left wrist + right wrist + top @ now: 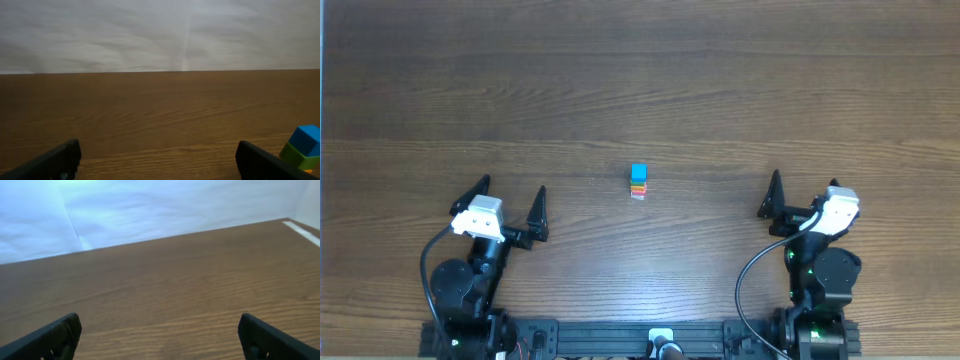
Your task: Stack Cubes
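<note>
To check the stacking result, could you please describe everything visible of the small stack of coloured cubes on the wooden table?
The small stack of coloured cubes stands upright near the middle of the brown wooden table, between the two arms and apart from both. A blue cube sits on top, a green cube directly under it, then orange and reddish layers, too small to make out. Faces look smooth and matte. Only the table touches the stack.
</note>
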Robot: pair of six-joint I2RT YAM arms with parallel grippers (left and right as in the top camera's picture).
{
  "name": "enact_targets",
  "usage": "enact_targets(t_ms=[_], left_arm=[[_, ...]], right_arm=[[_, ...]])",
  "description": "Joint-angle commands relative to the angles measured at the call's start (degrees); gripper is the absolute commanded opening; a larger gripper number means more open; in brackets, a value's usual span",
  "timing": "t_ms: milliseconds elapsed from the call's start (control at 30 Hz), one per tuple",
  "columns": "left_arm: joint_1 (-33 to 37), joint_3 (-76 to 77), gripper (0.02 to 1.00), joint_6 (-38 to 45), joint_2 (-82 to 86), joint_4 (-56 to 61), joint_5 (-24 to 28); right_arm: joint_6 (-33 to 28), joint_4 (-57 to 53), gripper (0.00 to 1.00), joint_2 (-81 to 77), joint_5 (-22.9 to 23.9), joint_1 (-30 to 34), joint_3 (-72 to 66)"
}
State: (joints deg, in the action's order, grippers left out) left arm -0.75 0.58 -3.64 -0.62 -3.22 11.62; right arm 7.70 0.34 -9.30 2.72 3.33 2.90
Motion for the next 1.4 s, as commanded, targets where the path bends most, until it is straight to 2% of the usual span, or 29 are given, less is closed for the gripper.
enact_targets(t_ms=[33, 100, 267, 367, 533, 1400], left_arm=[[-0.2, -0.3, 0.998, 0.6, 0.2, -0.1, 0.3], [-0.2, -0.3, 0.996, 0.6, 0.2, -0.1, 0.3], [-0.2, -0.3, 0.998, 0.6, 0.2, -0.1, 0.3], [-0.2, -0.3, 0.998, 0.6, 0.2, -0.1, 0.3], [-0.2, -0.3, 0.998, 0.6, 0.2, -0.1, 0.3], [-0.2, -0.3, 0.998, 0.6, 0.2, -0.1, 0.3]], right_arm=[[-0.1, -0.4, 0.991, 0.8, -0.7, -1.2, -2.6], [-0.2, -2.3, 0.991, 0.8, -0.7, -1.3, -2.6], [-7.1, -4.5, 0.993, 0.9, -1.4, -2.7, -2.6], [-8.1, -4.3, 0.991, 1.8, -1.4, -3.6, -2.6], [-8.0, -4.5, 0.993, 9.3, -1.6, -3.6, -2.6], [-8.0, -4.5, 0.991, 9.0, -1.6, -3.8, -2.6]])
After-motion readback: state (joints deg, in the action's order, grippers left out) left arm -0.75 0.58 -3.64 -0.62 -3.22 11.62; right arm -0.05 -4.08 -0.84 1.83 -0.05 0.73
